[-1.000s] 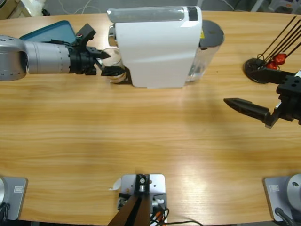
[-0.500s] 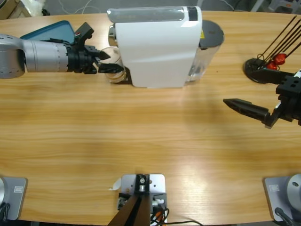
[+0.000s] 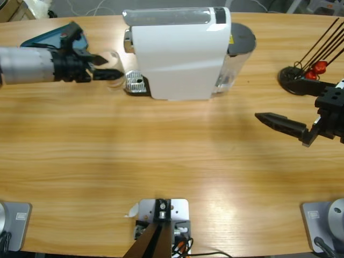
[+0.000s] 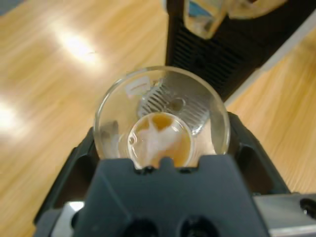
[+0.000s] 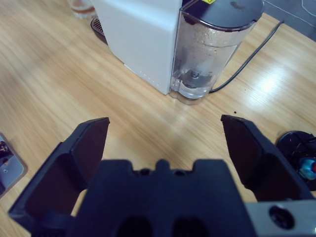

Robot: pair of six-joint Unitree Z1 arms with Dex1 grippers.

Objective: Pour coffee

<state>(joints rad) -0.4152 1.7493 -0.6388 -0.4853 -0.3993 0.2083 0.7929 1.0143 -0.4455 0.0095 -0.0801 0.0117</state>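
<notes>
The left gripper [image 3: 107, 73] is pinching the clear cup [image 4: 162, 118], coffee [image 4: 160, 140] pooling at its bottom, and it has just come off the drip tray [image 3: 135, 83] beside the coffee machine [image 3: 180, 54]. Setting it down on the blue tray looks next. The right gripper [image 5: 165, 136] is idling, jaws spread.

The long, light wooden table [image 3: 161, 156] carries a white boxy coffee machine [image 3: 180, 51] with a clear water tank [image 5: 212, 54] — a black capsule stand [image 3: 295, 80] sits well apart.
</notes>
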